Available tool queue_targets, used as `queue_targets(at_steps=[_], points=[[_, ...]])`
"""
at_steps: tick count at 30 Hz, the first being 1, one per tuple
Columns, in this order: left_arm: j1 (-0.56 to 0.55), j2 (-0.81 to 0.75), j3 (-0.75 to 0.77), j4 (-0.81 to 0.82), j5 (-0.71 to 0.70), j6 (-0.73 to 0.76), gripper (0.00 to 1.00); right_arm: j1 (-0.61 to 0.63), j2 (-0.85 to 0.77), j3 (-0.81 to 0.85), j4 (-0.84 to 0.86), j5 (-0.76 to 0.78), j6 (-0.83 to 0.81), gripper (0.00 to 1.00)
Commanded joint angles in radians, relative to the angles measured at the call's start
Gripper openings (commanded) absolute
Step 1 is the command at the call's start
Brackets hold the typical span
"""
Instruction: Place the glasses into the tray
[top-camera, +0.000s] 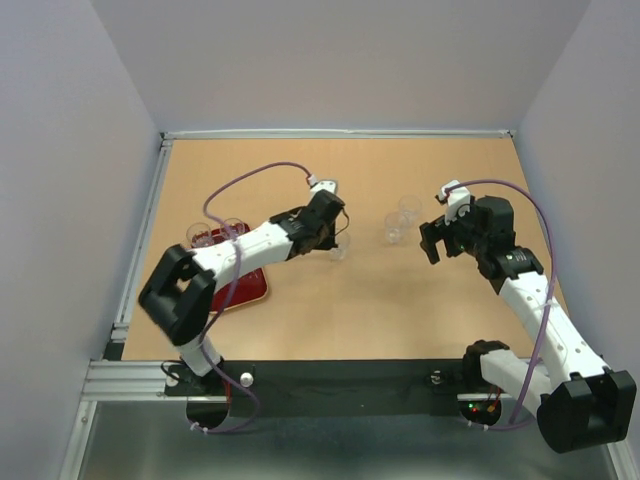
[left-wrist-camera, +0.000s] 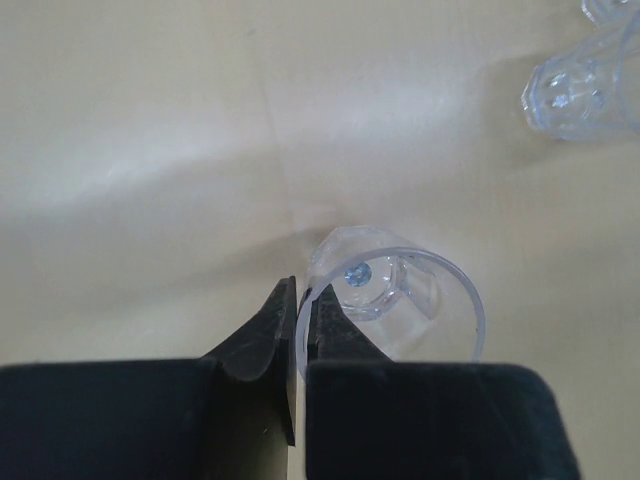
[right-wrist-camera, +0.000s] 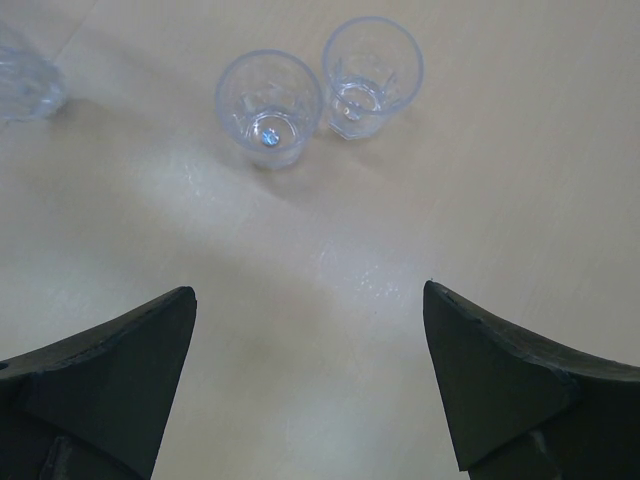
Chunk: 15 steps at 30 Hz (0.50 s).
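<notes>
The left fingers (left-wrist-camera: 272, 335) are closed on the wall of one glass (left-wrist-camera: 395, 290), pinching the rim with one finger inside and the other outside. In the left wrist view this glass appears tilted; we cannot tell whether its base touches the worktop (top-camera: 350, 320). In the top view we locate it near the middle of the worktop, to the right of the tray (top-camera: 250, 287).

The tray lies at the left side of the worktop, largely covered by the left arm (top-camera: 245, 245). We see two glasses (top-camera: 200, 237) (top-camera: 233, 228) at its far edge, side by side.

The right fingers (right-wrist-camera: 120, 370) are spread wide and hold nothing. They hang over bare worktop. Just beyond them stands a pair of upright glasses (right-wrist-camera: 268, 105) (right-wrist-camera: 372, 75), almost touching each other. In the top view this pair sits between the two sets of fingers, on the right half of the worktop and well apart from the tray.
</notes>
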Motion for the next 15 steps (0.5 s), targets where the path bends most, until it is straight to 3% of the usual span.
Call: queue_targets(at_steps=[1, 8, 15], points=[[0.026, -0.299, -0.17, 0.014, -0.094, -0.156, 0.0, -0.012, -0.03, -0.003, 0.046, 0.003, -0.002, 1.0], [0.081, -0.69, -0.471, -0.138, -0.204, -0.494, 0.0, -0.013, -0.033, -0.003, 0.046, -0.002, 0.0, 1.0], [0.19, -0.926, -0.56, -0.35, -0.204, -0.61, 0.0, -0.013, -0.034, -0.003, 0.048, -0.008, -0.001, 1.0]])
